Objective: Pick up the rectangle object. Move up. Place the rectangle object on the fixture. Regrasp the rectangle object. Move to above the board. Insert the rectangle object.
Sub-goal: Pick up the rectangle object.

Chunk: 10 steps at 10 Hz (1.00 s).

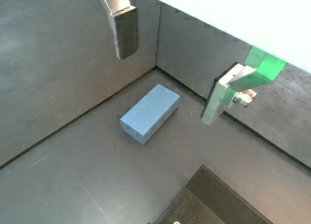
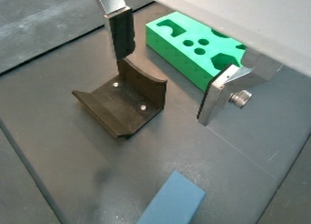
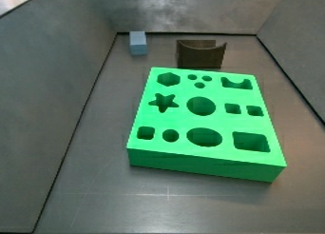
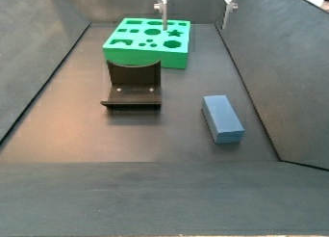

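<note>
The grey-blue rectangle object (image 4: 222,118) lies flat on the dark floor, apart from everything; it also shows in a side view (image 3: 137,42) and in both wrist views (image 1: 149,114) (image 2: 176,202). The dark fixture (image 4: 133,87) with its curved notch stands between the block and the green board (image 4: 148,40), empty, and shows in a wrist view (image 2: 122,102) and a side view (image 3: 200,53). The board (image 3: 203,119) has many cut-outs. My gripper (image 4: 195,2) hangs high above the floor, open and empty; its fingers (image 1: 126,32) are wide apart. The gripper (image 2: 170,68) touches nothing.
Grey walls (image 4: 264,48) enclose the floor on all sides. The block lies close to one wall (image 3: 114,29). A corner of the fixture's base (image 1: 219,202) shows in a wrist view.
</note>
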Motion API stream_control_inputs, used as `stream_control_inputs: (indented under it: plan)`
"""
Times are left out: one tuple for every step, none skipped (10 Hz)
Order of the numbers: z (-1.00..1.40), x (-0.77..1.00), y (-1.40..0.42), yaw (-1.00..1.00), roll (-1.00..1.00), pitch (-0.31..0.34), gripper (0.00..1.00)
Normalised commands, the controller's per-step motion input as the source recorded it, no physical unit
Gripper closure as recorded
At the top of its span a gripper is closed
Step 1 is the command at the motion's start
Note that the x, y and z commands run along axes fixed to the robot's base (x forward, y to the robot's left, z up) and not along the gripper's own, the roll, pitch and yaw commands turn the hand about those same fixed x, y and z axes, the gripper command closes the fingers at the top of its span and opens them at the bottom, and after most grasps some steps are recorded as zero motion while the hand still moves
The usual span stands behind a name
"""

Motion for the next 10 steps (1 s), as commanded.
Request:
stream_control_inputs:
  plan:
    - [-0.91, 0.28, 0.3, -0.14, 0.09, -0.003, 0.0]
    - [-1.0, -0.24, 0.68, 0.33, 0.11, -0.156, 0.0]
    - [-1.0, -0.38, 0.61, 0.39, 0.1, -0.209, 0.0]
    - [-1.0, -0.39, 0.6, 0.4, 0.1, -0.217, 0.0]
    - [-1.0, -0.44, 0.56, 0.43, 0.11, -0.227, 0.0]
    - [-1.0, -0.48, 0.51, 0.45, 0.13, -0.231, 0.0]
    - [-1.0, -0.33, 0.55, 0.39, 0.1, -0.151, 0.0]
    - [-1.0, 0.0, 0.44, 0.36, 0.05, -0.12, 0.0]
    - [-1.0, 0.09, 0.29, 0.26, 0.04, -0.096, 0.0]
    - [-1.0, 0.1, 0.21, 0.2, 0.07, -0.051, 0.0]
